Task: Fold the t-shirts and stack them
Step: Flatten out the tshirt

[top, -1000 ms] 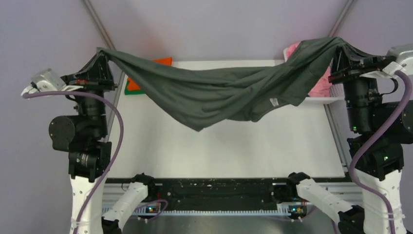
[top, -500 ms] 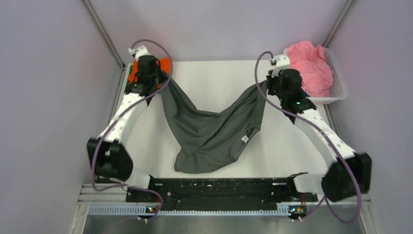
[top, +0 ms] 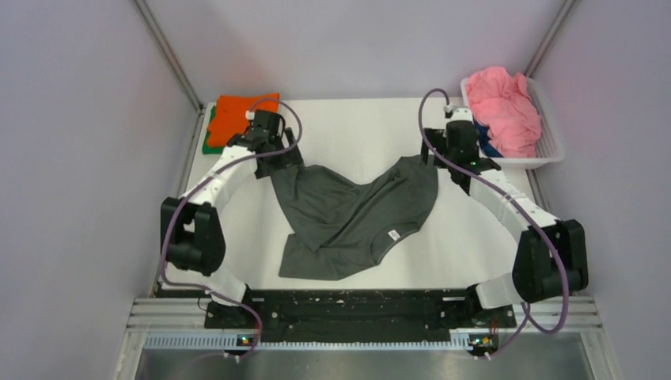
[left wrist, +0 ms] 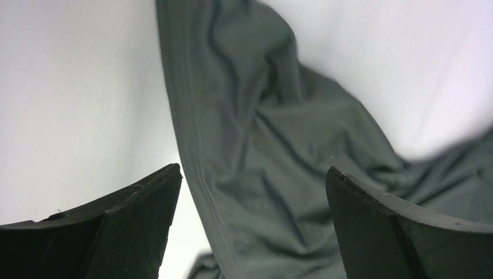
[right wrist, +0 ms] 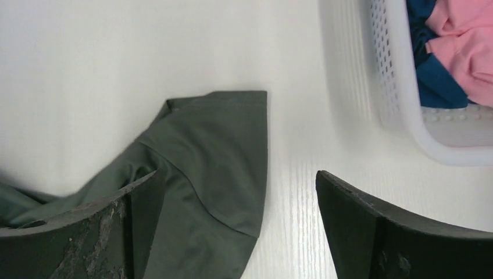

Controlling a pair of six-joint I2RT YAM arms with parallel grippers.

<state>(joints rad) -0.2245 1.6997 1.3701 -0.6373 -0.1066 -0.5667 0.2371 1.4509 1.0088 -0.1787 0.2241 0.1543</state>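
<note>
A dark grey t-shirt (top: 348, 214) with a white neck label lies crumpled in a V shape on the white table (top: 356, 127). My left gripper (top: 286, 161) hovers open over its far-left corner. In the left wrist view the grey cloth (left wrist: 261, 145) lies below the open gripper (left wrist: 253, 171), untouched. My right gripper (top: 447, 165) stands open over the shirt's far-right sleeve (right wrist: 215, 145), which lies flat under the spread gripper (right wrist: 237, 174). An orange t-shirt (top: 241, 115) sits folded on a green one (top: 207, 145) at the far left.
A white plastic basket (top: 554, 142) at the far right corner holds a pink t-shirt (top: 502, 111) and a blue one (top: 487, 148). The basket wall (right wrist: 395, 87) stands just right of my right gripper. Grey walls close in both table sides.
Both grippers came down and forward from holding the grey t-shirt stretched in the air, then opened and let it go. The shirt now rests on the table.
</note>
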